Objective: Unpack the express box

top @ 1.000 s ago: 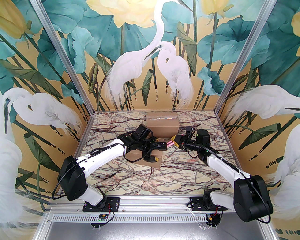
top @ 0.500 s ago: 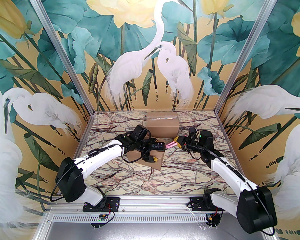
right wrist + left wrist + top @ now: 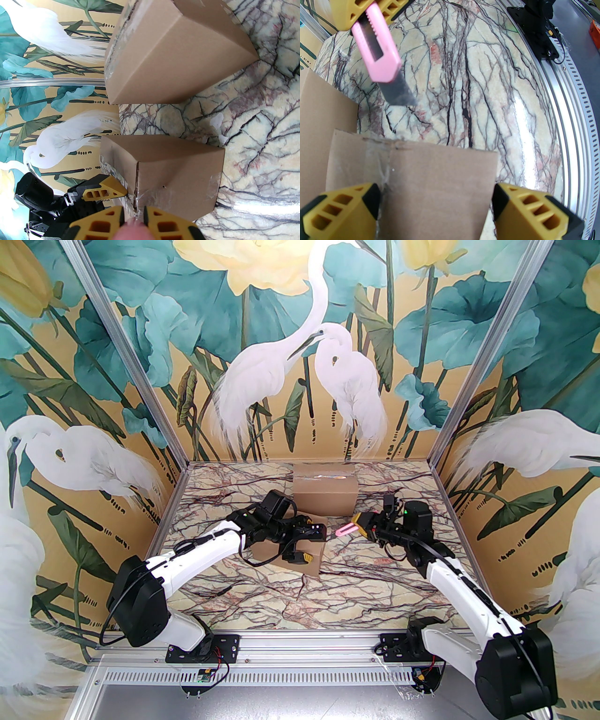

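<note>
Though bare at the blade, pink knife [image 3: 379,51] half inside right pincer [image 3: 360,522].

Lower half of frame: both robot arms, bare marble between them. Centre crowded: small cardboard box [image 3: 316,556], larger taped box [image 3: 323,495] behind, pink utility knife [image 3: 346,529] alongside.

We see a marble-patterned surface [image 3: 300,596] veined in dark lines, enclosed by walls [image 3: 262,357] painted with white egrets, teal leaves and yellow blossoms, joined by aluminium posts [image 3: 133,362].
</note>
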Robot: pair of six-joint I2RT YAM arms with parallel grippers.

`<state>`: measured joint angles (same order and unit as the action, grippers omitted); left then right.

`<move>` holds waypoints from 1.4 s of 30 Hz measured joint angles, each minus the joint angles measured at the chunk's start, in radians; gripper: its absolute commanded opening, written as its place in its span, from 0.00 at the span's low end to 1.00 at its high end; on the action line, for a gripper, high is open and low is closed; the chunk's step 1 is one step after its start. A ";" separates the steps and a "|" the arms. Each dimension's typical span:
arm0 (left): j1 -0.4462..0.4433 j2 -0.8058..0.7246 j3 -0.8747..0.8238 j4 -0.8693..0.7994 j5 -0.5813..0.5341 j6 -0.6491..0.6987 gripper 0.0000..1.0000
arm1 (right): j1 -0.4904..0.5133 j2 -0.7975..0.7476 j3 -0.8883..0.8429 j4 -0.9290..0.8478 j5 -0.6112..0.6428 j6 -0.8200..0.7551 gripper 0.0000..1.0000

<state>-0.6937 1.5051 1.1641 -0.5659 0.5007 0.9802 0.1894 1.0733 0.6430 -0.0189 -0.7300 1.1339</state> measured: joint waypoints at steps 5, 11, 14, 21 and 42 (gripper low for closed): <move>0.000 0.000 -0.004 0.011 -0.002 -0.019 0.87 | 0.057 0.009 -0.006 0.042 0.045 0.022 0.00; 0.000 0.000 -0.014 0.039 -0.012 -0.035 0.88 | 0.065 0.013 -0.012 0.053 0.107 0.025 0.00; 0.000 -0.001 -0.016 0.049 -0.016 -0.045 0.88 | 0.065 0.008 -0.026 0.059 0.137 0.026 0.00; 0.000 -0.001 -0.017 0.055 -0.019 -0.053 0.88 | 0.065 0.010 -0.050 0.102 0.174 0.042 0.00; 0.000 0.000 -0.017 0.076 -0.061 -0.105 0.85 | 0.100 0.077 -0.057 0.241 0.192 0.120 0.00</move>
<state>-0.6937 1.5047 1.1469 -0.4896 0.4397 0.8757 0.2893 1.1500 0.5858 0.2218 -0.5381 1.2537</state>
